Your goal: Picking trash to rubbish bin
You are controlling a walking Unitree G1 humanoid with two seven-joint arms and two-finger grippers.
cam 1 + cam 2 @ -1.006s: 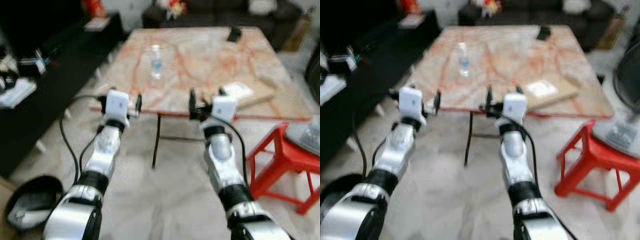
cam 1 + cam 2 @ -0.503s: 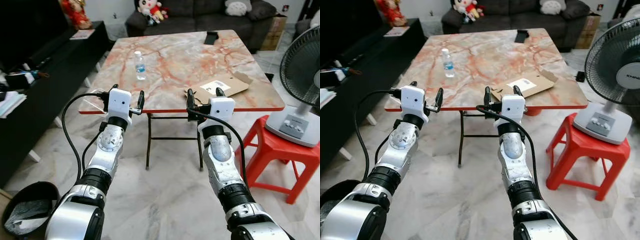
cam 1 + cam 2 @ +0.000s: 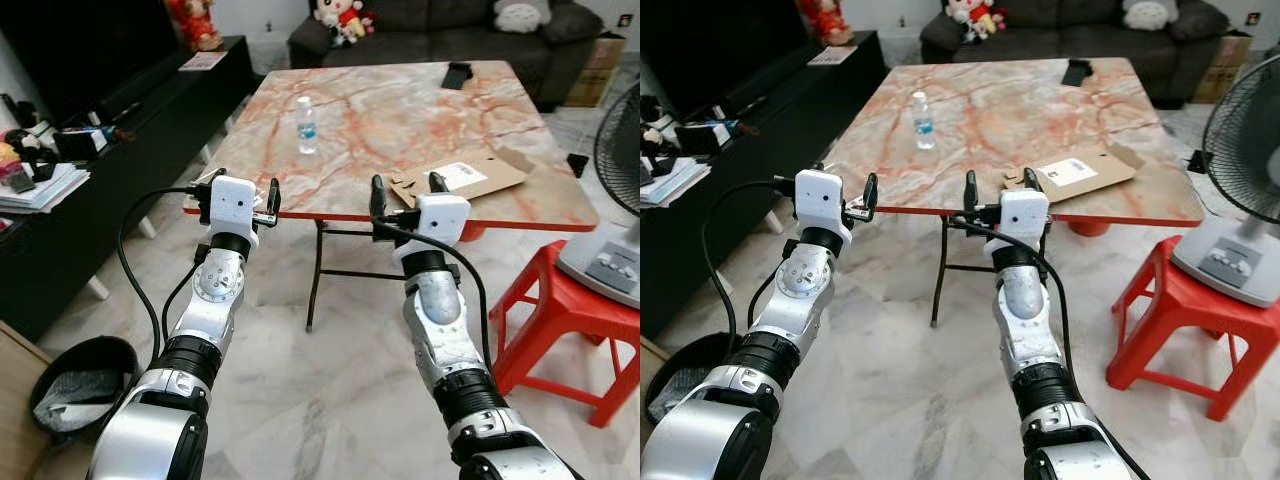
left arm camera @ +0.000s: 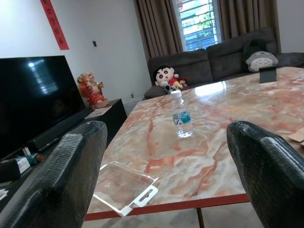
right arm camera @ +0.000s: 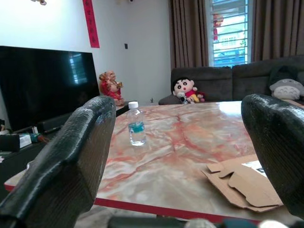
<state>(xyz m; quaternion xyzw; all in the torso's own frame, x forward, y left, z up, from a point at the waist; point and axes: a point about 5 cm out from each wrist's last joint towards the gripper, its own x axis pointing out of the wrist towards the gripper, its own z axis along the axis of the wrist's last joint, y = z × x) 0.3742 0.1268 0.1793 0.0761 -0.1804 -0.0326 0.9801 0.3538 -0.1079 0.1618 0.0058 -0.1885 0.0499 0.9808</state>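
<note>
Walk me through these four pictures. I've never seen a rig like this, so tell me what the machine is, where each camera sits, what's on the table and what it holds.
This is a humanoid robot with two silver arms. Each ends in a tool of two black fingers.

Two pictures come from cameras in its head, looking forward and down. There you see the left tool and right tool raised before a marble table, both open and holding nothing.

The other two come from a camera on each wrist, looking along that arm's fingers.

On the table stand a water bottle, a flattened cardboard box, a clear plastic tray at the near edge and a dark object at the far side.

A black rubbish bin sits on the floor to the robot's left.
</note>
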